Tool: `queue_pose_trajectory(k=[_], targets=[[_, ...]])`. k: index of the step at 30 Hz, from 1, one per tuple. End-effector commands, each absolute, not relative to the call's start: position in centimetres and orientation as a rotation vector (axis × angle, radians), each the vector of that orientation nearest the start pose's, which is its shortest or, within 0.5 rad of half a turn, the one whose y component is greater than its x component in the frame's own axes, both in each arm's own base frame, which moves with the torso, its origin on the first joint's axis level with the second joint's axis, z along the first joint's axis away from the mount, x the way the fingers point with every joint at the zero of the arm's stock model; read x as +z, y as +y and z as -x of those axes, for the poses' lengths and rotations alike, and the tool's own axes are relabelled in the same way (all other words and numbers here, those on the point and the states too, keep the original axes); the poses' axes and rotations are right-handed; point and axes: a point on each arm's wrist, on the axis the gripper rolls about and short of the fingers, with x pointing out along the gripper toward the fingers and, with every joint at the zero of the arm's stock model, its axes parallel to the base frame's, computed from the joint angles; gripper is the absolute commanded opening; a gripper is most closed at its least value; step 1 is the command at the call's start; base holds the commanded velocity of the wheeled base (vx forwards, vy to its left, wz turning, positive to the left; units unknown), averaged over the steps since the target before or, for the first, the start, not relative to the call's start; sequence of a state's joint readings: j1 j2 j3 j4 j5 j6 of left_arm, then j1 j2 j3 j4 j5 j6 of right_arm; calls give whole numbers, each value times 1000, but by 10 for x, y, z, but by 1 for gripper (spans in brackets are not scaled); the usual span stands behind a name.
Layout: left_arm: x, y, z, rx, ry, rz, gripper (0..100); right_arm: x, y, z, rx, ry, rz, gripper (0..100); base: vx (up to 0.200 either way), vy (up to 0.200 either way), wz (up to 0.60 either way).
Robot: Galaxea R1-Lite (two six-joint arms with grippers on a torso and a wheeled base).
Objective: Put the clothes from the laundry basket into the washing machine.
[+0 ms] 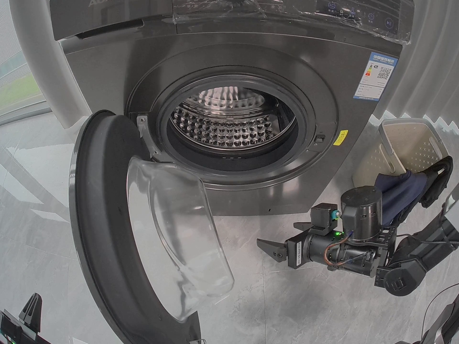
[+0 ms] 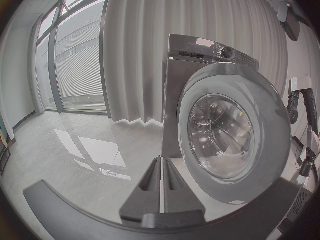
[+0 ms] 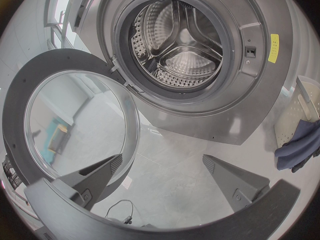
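Observation:
The grey washing machine [image 1: 239, 72] stands with its round door [image 1: 119, 225] swung wide to the left, and I see no clothes in its steel drum [image 1: 224, 120]. A beige laundry basket [image 1: 416, 144] sits on the floor to the machine's right. A navy cloth [image 1: 399, 192] and a black cloth [image 1: 437, 177] hang over the basket's front rim. My right gripper [image 1: 287, 239] hovers low in front of the machine, left of the basket, open and holding nothing. In the right wrist view the right gripper [image 3: 161, 160] faces the drum [image 3: 180, 50], with the navy cloth [image 3: 296, 147] off to the side. My left gripper [image 2: 161, 174] is shut and empty, outside the door [image 2: 233, 134].
The open door with its bulging glass bowl [image 1: 177, 230] takes up the floor left of the drum opening. Pale tiled floor [image 1: 296, 306] lies free in front of the machine. White curtains [image 2: 140, 50] and a window [image 2: 76, 57] stand behind.

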State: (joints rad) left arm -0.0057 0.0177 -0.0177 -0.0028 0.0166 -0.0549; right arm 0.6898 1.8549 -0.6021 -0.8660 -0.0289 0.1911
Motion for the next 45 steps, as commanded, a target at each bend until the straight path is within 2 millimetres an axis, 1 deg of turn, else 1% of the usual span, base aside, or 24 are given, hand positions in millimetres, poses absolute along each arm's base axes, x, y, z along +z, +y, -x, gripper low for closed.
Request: queue_pose_trajectory(k=[1, 5, 7, 11, 15, 17, 19, 25, 29, 31, 32, 33, 34, 35, 38, 39, 40, 42, 45], targets=[[76, 1, 22, 11, 1, 55, 0, 90, 206, -249, 605, 452, -29, 100, -200, 0, 0], [76, 1, 22, 11, 1, 55, 0, 86, 218, -259, 614, 444, -30, 100, -200, 0, 0], [76, 1, 22, 11, 1, 55, 0, 84, 226, -262, 626, 440, -29, 100, 0, 0, 0], [76, 1, 22, 11, 1, 55, 0, 81, 244, -259, 669, 436, -23, 100, 0, 0, 0], [76, 1, 22, 11, 1, 55, 0, 81, 257, -254, 702, 428, -32, 100, 0, 0, 0], [76, 1, 22, 11, 1, 55, 0, 83, 260, -253, 711, 408, -43, 100, 0, 0, 0], [76, 1, 22, 11, 1, 55, 0, 88, 259, -257, 707, 384, -57, 100, 0, 0, 0], [76, 1, 22, 11, 1, 55, 0, 90, 257, -266, 687, 367, -68, 100, -200, 0, 0], [76, 1, 22, 11, 1, 54, 0, 83, 268, -280, 685, 357, -73, 100, -50, 0, 0], [76, 1, 22, 11, 1, 54, 0, 81, 275, -283, 692, 350, -74, 100, 0, 0, 0], [76, 1, 22, 11, 1, 54, 0, 81, 275, -283, 692, 350, -74, 100, 0, 0, 0], [76, 1, 22, 11, 1, 54, 0, 77, 286, -290, 703, 338, -78, 100, 0, 0, 0], [76, 1, 22, 11, 1, 55, 0, 77, 287, -290, 704, 336, -78, 100, 0, 0, 0], [76, 1, 22, 11, 1, 54, 0, 73, 298, -296, 713, 325, -82, 100, 0, 0, 0], [76, 1, 22, 11, 1, 54, 0, 69, 318, -300, 741, 299, -92, 100, 0, 0, 0], [76, 1, 22, 11, 1, 54, 0, 69, 318, -300, 741, 299, -92, 100, 0, 0, 0], [76, 1, 22, 11, 1, 55, 0, 68, 330, -300, 744, 279, -97, 100, 0, 0, 0], [76, 1, 22, 11, 1, 55, 0, 69, 337, -300, 746, 264, -106, 100, 0, 0, 0], [76, 1, 22, 11, 1, 55, 0, 76, 338, -303, 744, 235, -129, 100, 0, 0, 0]])
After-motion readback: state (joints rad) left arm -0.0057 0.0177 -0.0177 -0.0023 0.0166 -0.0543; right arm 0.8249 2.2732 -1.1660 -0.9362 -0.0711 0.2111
